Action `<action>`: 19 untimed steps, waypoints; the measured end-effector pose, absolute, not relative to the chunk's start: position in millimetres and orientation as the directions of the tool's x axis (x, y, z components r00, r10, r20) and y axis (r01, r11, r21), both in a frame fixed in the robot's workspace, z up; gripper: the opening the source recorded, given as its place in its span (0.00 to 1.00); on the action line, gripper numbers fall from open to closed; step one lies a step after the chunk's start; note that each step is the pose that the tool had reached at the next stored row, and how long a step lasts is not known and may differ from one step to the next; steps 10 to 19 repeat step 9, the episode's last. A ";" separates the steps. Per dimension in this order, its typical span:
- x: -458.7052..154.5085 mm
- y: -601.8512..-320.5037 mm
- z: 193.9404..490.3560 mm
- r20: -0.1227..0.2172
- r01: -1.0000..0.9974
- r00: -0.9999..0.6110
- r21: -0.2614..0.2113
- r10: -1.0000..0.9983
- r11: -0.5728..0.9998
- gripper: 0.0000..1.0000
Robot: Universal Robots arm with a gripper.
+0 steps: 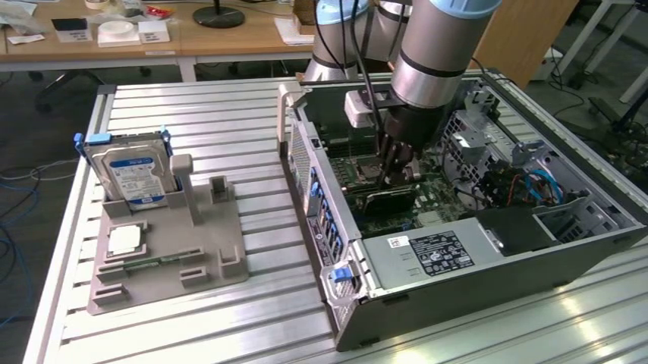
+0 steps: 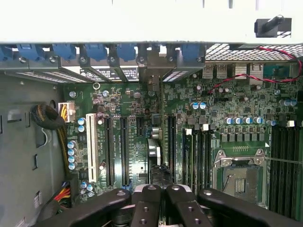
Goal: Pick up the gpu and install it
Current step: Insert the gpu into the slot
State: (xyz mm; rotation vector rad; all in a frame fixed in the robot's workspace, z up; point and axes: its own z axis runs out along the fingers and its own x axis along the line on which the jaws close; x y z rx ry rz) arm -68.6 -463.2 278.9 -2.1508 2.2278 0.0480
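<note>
Black gripper (image 2: 159,201) fingers pressed together on gpu (image 2: 153,152) top edge, upright over motherboard (image 2: 132,123); case (image 1: 344,303) walls close around.

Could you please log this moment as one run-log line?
gripper: shut | gpu: edge-on between its fingers, over motherboard | case: open

Robotics lab or electronics workshop, indoors. Ribbed aluminium table (image 1: 202,121) is taking up most of the frame. Open PC case (image 1: 476,250) is lying on it at right, motherboard (image 2: 137,127) showing inside with bare slots and an open CPU socket (image 2: 238,177). Robot arm (image 1: 430,53) is reaching down into the case from top centre. Grey fixture (image 1: 167,262) at left is holding a hard drive (image 1: 132,174) upright. Wooden desks (image 1: 152,42) are running along the top edge, carrying small boxes and a lamp base (image 1: 218,15). Loose cables (image 1: 15,197) are trailing on the floor at far left.
</note>
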 end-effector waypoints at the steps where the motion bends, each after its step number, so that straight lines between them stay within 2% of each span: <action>1: -68.6 -463.2 278.9 -0.054 -0.999 -0.035 -0.009 -0.998 0.035 0.11; 19: -68.7 -463.2 278.9 -0.054 -0.999 -0.035 -0.009 -0.998 0.035 0.11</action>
